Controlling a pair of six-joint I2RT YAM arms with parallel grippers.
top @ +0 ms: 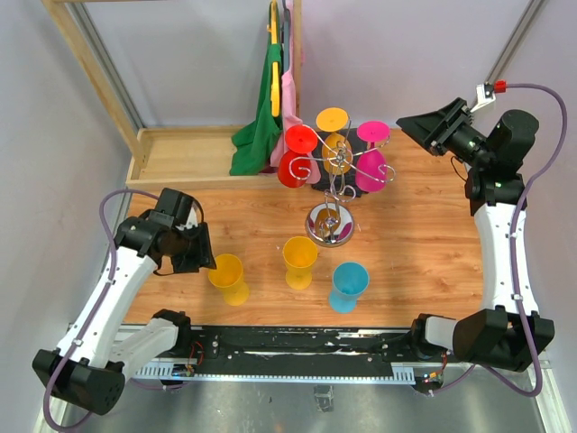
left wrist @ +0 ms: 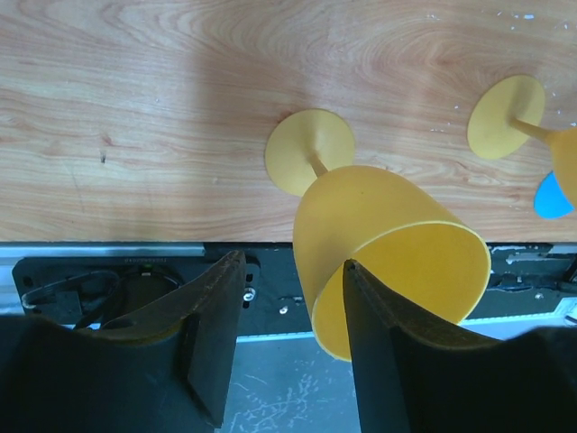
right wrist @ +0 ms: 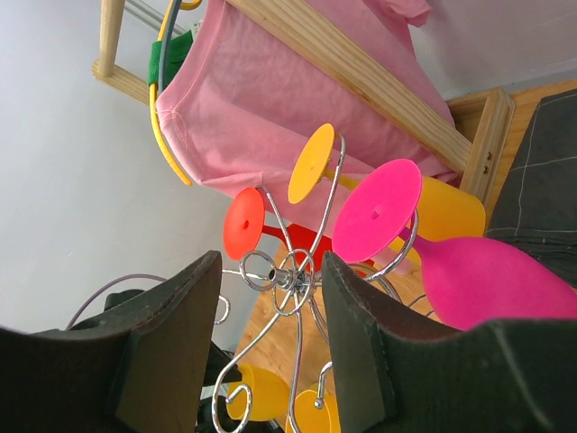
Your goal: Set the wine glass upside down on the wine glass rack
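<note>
The chrome wine glass rack (top: 332,194) stands mid-table, with red (top: 296,155), yellow (top: 334,135) and pink (top: 371,155) glasses hanging upside down on it. A yellow wine glass (top: 227,278) stands upright at the front left. My left gripper (top: 206,260) is open at its rim. In the left wrist view (left wrist: 293,262) one finger (left wrist: 388,361) lies over the glass's (left wrist: 388,253) mouth and the other stands outside, with the wall between them. My right gripper (top: 413,122) is open and empty, raised at the back right. Its wrist view (right wrist: 270,262) shows the rack hub (right wrist: 293,275) between the fingers.
A second yellow glass (top: 299,262) and a blue glass (top: 348,286) stand upright in front of the rack base (top: 330,225). A wooden frame (top: 171,149) with hanging green and pink clothes (top: 261,126) stands at the back left. A black rail (top: 297,341) runs along the near edge.
</note>
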